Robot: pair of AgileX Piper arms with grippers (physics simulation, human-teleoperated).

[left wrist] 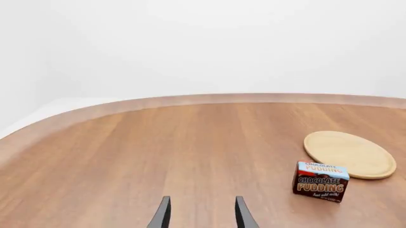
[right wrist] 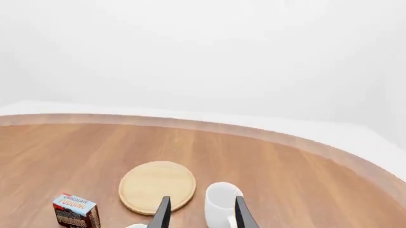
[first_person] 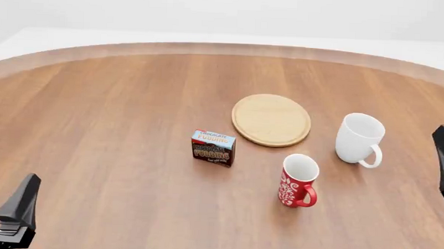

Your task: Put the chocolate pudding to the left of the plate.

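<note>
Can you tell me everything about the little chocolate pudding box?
The chocolate pudding is a small rectangular box that looks like printed cardboard. Its front is dark brown with orange "PUDDING" lettering, and a light blue and white band runs along the top. It stands upright on the wooden table, closed and undented as far as can be seen. In the front view it sits in front of the plate and to its left, close to the rim but not touching it. Neither gripper touches it; only the table does.

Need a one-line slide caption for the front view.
Chocolate pudding stands near-left of the plate, white mug and red mug to its right; both grippers idle at the edges.
</note>
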